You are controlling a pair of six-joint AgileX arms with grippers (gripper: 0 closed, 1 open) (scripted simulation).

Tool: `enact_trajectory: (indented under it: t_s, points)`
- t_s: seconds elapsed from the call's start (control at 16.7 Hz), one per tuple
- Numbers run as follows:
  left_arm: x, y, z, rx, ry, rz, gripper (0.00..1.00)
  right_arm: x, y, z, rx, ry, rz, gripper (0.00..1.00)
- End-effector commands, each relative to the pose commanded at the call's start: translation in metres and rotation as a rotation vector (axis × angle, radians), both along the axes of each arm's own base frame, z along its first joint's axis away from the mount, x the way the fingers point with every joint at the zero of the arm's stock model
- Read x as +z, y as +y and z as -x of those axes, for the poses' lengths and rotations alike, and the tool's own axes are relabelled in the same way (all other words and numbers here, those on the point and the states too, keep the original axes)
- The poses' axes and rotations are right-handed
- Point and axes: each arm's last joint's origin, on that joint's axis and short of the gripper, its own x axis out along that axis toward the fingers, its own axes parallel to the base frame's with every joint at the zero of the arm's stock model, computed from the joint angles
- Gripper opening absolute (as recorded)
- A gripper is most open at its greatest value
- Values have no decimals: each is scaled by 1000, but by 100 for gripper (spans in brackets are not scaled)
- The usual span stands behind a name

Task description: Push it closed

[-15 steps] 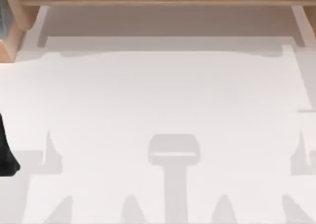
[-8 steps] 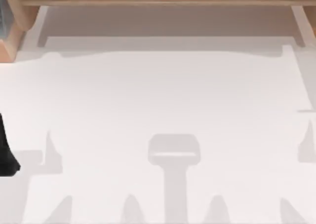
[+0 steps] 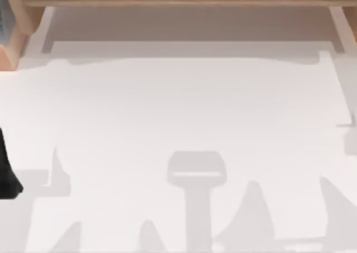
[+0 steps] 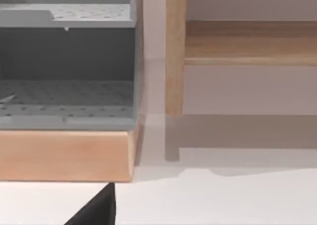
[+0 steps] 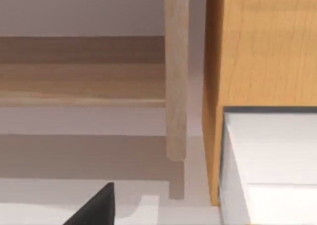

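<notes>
the right gripper [image 5: 94, 207], fingers' state impossible to tell, is facing the white drawer [image 5: 270, 160], which is sticking out unpushed.

A tall wooden cabinet side [image 5: 267, 46] rises close to the camera, with a white panel [image 5: 272, 160] projecting from its lower part, possibly a drawer front standing out from the wood. Just beside the cabinet hangs a round wooden post [image 5: 176, 71], its end clear of the pale table [image 5: 59, 205]. A horizontal wooden rail [image 5: 79, 81] runs behind it. A black gripper finger [image 5: 96, 209] pokes in at the edge.
</notes>
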Motion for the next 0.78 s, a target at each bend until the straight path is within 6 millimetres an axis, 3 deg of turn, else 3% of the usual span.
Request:
enact_trajectory:
  t_s: [0.24,0.48,0.78]
  points:
    - [0,0,0,0,0,0,100,6,-32,-26,53,-22,5,100]
    - [0,0,0,0,0,0,100,6,-70,-32,-25,-39,13,100]
    - [0,0,0,0,0,0,100,7,-76,-32,-43,-46,18,100]
